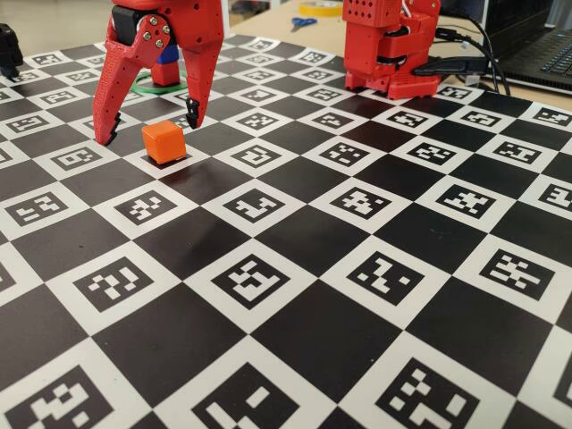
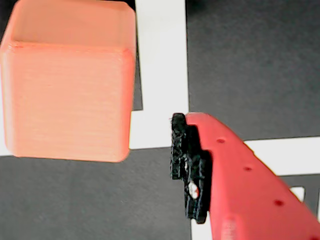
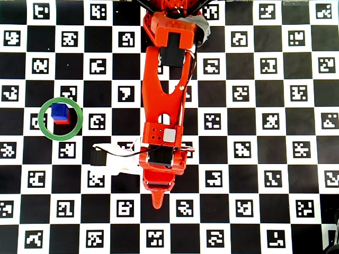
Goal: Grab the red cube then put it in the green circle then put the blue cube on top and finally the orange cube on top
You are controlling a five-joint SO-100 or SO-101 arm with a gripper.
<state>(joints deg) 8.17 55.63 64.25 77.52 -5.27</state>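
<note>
In the overhead view, the thin flat green circle (image 3: pixel 60 118) rings the matte blue cube (image 3: pixel 59 110), stacked on the red cube (image 3: pixel 64 121). In the fixed view, in front of that ring, the matte, round-edged orange cube (image 1: pixel 164 142) sits on the checkered marker mat (image 1: pixel 357 268), just in front of the red gripper (image 1: pixel 151 124), whose fingers are spread wide apart, grasping nothing.

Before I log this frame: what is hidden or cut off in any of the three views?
- Orange cube: hidden in the overhead view, under the arm.
- Red cube: mostly covered by the blue cube in the overhead view; visible between the fingers in the fixed view.
- Gripper: only one finger shows in the wrist view.
- Green circle: largely hidden behind the gripper in the fixed view.
</note>
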